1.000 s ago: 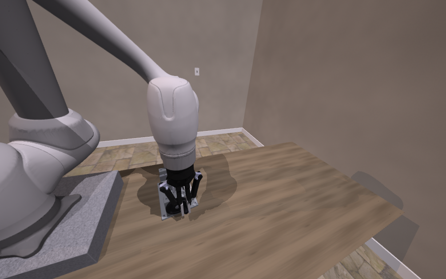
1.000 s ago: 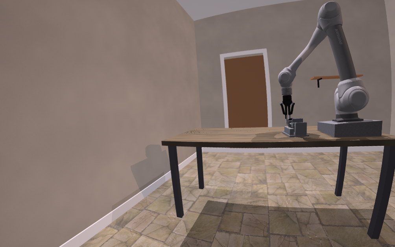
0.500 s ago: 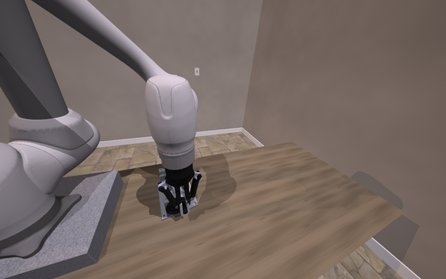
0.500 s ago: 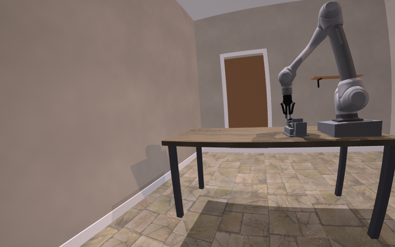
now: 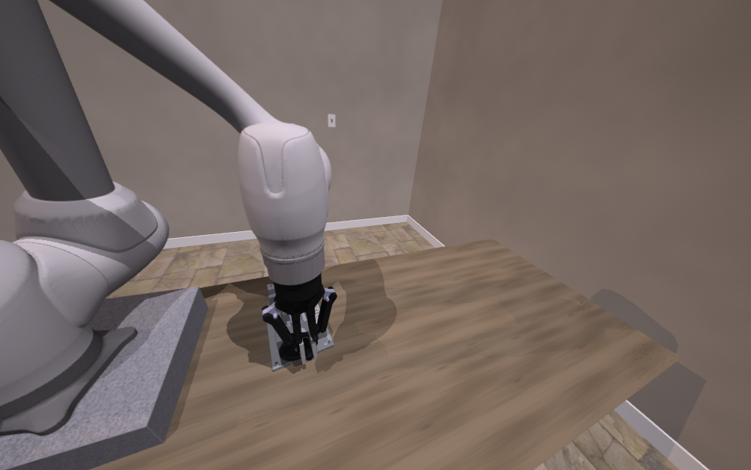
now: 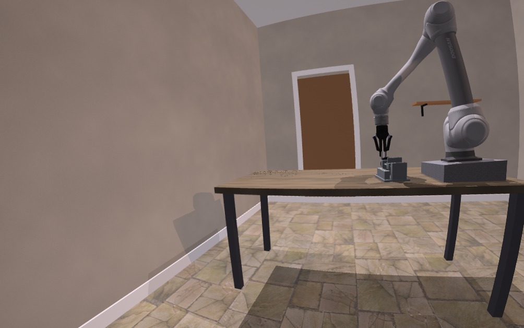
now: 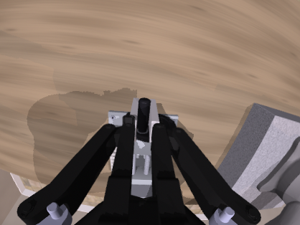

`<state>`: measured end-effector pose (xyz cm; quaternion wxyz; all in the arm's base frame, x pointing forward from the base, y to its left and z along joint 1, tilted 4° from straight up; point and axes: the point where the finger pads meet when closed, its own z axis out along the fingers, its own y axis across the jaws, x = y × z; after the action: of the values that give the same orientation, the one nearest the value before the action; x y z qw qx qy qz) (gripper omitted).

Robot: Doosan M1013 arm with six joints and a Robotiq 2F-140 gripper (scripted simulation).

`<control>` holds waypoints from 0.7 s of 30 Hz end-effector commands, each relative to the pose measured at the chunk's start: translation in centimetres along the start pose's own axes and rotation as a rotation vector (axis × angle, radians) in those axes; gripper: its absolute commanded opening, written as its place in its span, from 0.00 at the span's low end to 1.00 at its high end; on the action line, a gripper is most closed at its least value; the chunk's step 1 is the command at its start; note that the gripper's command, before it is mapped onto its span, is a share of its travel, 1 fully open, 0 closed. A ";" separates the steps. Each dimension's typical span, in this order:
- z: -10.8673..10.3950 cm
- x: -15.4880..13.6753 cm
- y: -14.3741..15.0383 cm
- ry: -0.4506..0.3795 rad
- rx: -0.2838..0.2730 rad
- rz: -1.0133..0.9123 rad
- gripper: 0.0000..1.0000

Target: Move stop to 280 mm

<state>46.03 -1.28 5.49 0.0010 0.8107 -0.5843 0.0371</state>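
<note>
My gripper points down, its fingers shut on the handwheel's upright black handle. A pale finger pad stands on each side of the handle. The black handwheel shows partly beside the fingers, at one end of the stop device. The device has a grey base plate with screws at its corners and upright grey blocks. A pale marked strip is mostly hidden by the finger linkage. I cannot read the stop's setting.
The device stands on the wooden table, near the arm's speckled grey pedestal. Tiny dark specks show on the table's far part. A wall shelf is behind the arm.
</note>
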 end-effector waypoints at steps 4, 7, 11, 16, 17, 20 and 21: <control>-0.2 0.0 0.5 0.000 -0.001 0.000 0.04; -0.2 0.0 0.5 0.000 -0.001 0.000 0.04; -0.3 0.0 0.9 0.000 -0.001 0.000 0.04; -0.4 0.0 1.4 0.000 -0.001 0.000 0.04; -0.4 0.0 1.6 0.000 -0.001 0.000 0.04; -0.3 0.0 2.0 0.000 -0.001 0.000 0.04; -0.3 0.0 2.2 0.000 -0.001 0.000 0.04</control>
<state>44.40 -1.80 5.78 0.0003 0.8105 -0.5846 0.0375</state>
